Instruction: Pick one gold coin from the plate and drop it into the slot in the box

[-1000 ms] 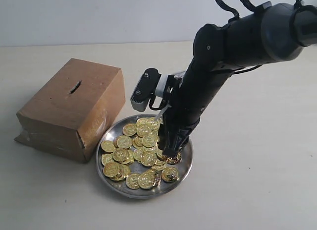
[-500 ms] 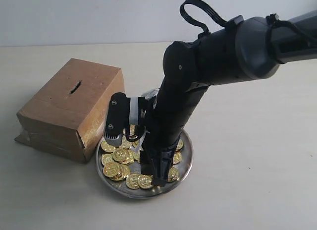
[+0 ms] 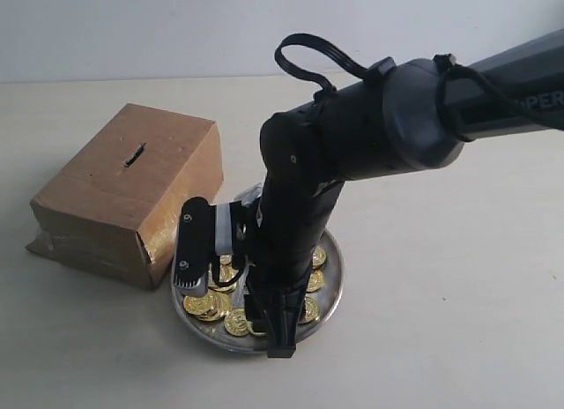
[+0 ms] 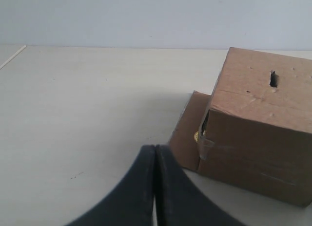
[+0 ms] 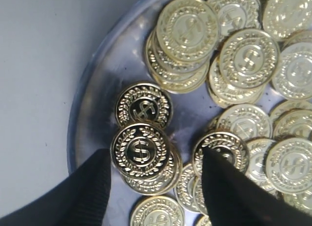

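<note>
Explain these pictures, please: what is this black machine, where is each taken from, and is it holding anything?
It is a robot with two arms. The wide picture comes from a camera off the arms: the right arm bends over a silver plate of gold coins beside a cardboard box with a slot, on a pale table. The other two come from wrist cameras. One shows the left pincer, shut and empty, facing the box. The other shows the right pincer open, fingers either side of stacked coins, holding nothing.
</note>
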Motion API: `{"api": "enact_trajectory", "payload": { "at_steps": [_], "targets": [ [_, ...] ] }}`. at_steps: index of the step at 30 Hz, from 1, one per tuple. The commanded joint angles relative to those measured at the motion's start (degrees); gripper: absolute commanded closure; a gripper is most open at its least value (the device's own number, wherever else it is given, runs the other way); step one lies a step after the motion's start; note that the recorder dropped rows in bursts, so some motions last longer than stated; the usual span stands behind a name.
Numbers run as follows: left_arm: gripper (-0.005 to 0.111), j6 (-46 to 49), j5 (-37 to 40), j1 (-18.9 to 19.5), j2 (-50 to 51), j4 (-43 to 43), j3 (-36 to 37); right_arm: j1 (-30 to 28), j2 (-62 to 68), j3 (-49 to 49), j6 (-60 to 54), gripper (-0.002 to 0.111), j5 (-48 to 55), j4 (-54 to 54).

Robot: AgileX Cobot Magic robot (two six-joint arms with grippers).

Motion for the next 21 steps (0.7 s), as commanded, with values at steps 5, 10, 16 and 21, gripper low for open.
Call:
{"api": "enact_trajectory", "payload": {
  "at_steps": [5,10,16,21],
  "targets": [
    [0.107,0.2,-0.1,-0.3,-0.2,-0.5,0.0,0.1,1.0,-0.4,1.7,0.054,-1.4,-0.5],
    [0.107,0.2,-0.1,-0.3,-0.2,-0.5,0.0,0.1,1.1,-0.4,1.7,0.054,-1.8,-0.5],
    [0.107,0.2,-0.1,-0.3,-0.2,-0.5,0.0,0.1,2.1,-0.4,1.7,0.054,-2.2,-1.6],
    [0.107,0.2,-0.1,-0.3,-0.2,-0.5,0.0,0.1,2.3,-0.4,1.7,0.054,-2.6,-1.6]
  ]
}}
